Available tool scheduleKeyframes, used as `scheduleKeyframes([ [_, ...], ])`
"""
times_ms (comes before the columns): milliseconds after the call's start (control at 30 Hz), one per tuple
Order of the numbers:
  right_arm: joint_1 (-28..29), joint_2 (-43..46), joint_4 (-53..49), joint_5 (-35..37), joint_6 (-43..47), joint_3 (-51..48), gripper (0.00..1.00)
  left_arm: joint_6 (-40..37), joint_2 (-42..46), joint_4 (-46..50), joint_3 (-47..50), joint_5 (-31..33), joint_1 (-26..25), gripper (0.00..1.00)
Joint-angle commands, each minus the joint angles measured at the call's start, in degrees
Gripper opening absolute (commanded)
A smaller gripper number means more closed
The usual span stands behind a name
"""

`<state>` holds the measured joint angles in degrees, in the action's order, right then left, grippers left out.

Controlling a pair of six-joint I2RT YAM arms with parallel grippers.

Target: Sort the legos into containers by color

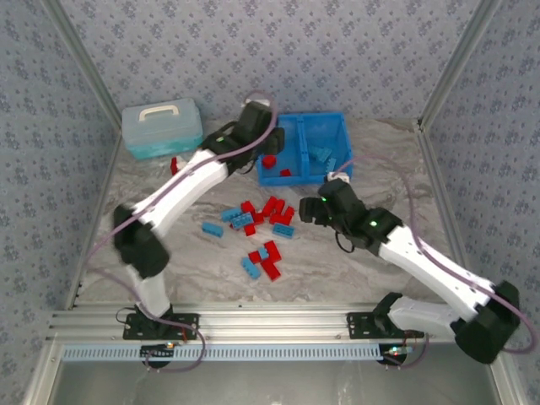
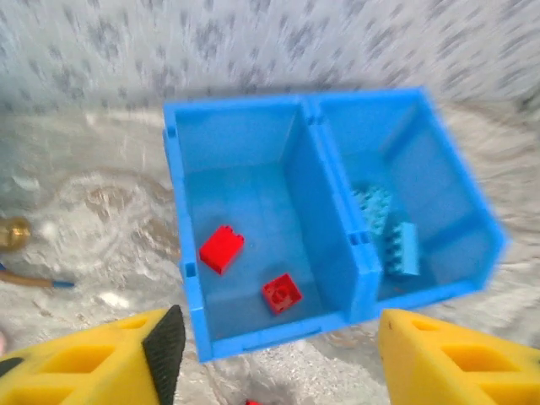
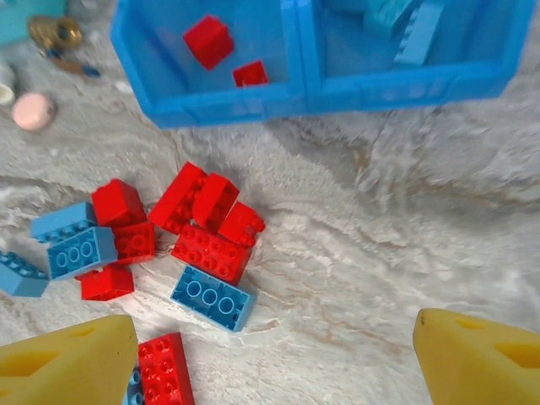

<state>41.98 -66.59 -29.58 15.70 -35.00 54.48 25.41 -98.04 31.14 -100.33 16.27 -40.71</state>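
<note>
The blue bin [image 1: 308,116] stands at the back centre. Its left compartment [image 2: 253,105] holds two red legos [image 2: 221,249] [image 2: 282,293]. Its right compartment holds light blue legos [image 2: 403,249]. My left gripper [image 2: 278,354] hovers open and empty over the bin's near-left edge [image 1: 268,145]. A pile of red and light blue legos [image 1: 261,221] lies mid-table. My right gripper [image 1: 314,209] is open and empty just right of the pile. In the right wrist view it [image 3: 274,354] is above bare table, beside a blue lego [image 3: 213,297] and a red one [image 3: 211,253].
A pale teal lidded box [image 1: 162,126] stands at the back left, with a small red-and-white bottle [image 1: 175,164] in front of it. A pink disc [image 3: 34,110] and a brass object [image 3: 52,32] lie left of the bin. Patterned walls close in three sides.
</note>
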Motion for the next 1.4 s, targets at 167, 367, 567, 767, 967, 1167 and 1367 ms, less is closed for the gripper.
scheduleKeyframes([
  [167, -2.9, -20.5, 11.7, -7.4, -5.9, 2.3, 0.83, -6.3, 25.7, -5.7, 30.3, -7.6, -0.3, 0.73],
  [367, -5.1, -32.0, 15.4, -11.4, -6.7, 7.2, 0.72, -6.8, 38.9, -2.8, 42.8, -11.1, -0.4, 0.81],
  [567, -4.9, -38.4, 16.3, -13.6, -6.8, 11.0, 0.69, -6.5, 42.9, 0.2, 45.4, -8.1, -0.2, 0.85],
  [767, -5.0, -41.3, 15.2, -11.2, -8.1, 10.2, 0.51, -6.4, 41.2, -1.1, 44.8, -8.0, -0.2, 0.87],
  [967, -5.1, -39.8, 14.1, -9.1, -8.4, 7.6, 0.37, -5.9, 38.7, -2.5, 44.1, -8.9, -0.2, 0.89],
  [1167, -4.7, -36.7, 12.2, -8.9, -6.3, 7.9, 0.51, -4.9, 37.3, -4.6, 44.0, -9.6, -0.2, 0.90],
  [1367, -4.6, -37.9, 12.5, -9.2, -5.3, 9.1, 0.46, -4.6, 36.5, -4.5, 43.2, -10.0, -0.2, 0.90],
])
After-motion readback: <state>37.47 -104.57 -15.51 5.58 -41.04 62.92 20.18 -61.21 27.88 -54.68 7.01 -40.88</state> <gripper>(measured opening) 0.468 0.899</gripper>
